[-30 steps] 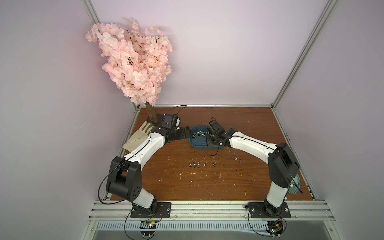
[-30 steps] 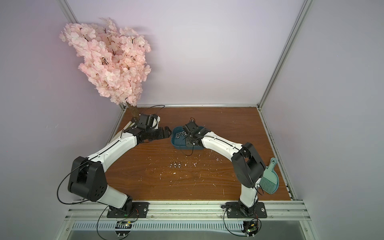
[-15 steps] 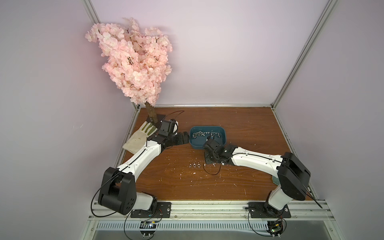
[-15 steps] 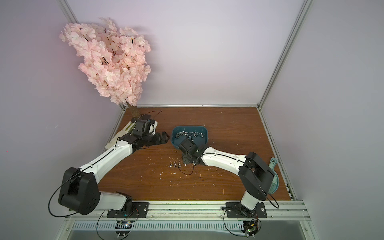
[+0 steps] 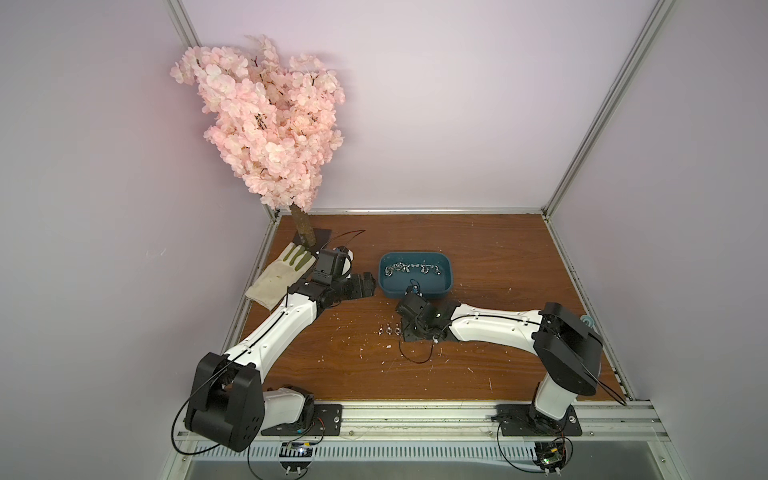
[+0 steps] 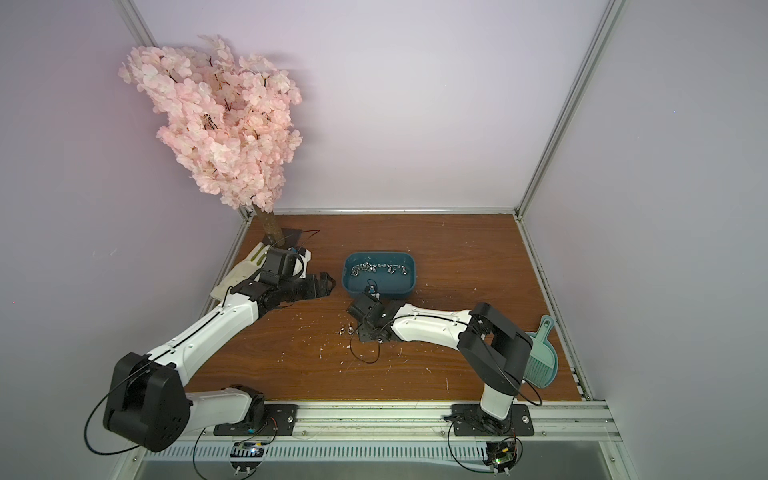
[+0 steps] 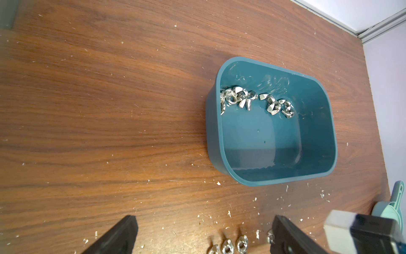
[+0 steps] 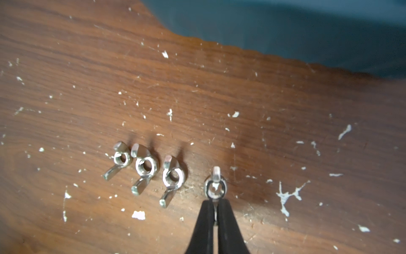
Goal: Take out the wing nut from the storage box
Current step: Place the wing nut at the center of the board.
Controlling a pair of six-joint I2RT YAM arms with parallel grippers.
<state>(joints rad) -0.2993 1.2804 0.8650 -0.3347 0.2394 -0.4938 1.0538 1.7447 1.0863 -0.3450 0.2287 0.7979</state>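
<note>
A brown wooden worktop (image 5: 498, 249) flecked with white chips is flooring the lilac-walled booth in both top views, with the storage box (image 5: 442, 272) sitting near its middle and the left fingers (image 5: 368, 279) hovering just beside its end. In the left wrist view those fingers are gaping wide, holding nothing, facing the box and its loose nuts (image 7: 248, 100). In the right wrist view the right fingers (image 8: 204, 222) are pinching the wing nut (image 8: 215, 187) by one wing, its ring jutting past their tips, outside the box beside a row of three nuts (image 8: 145, 167).
</note>
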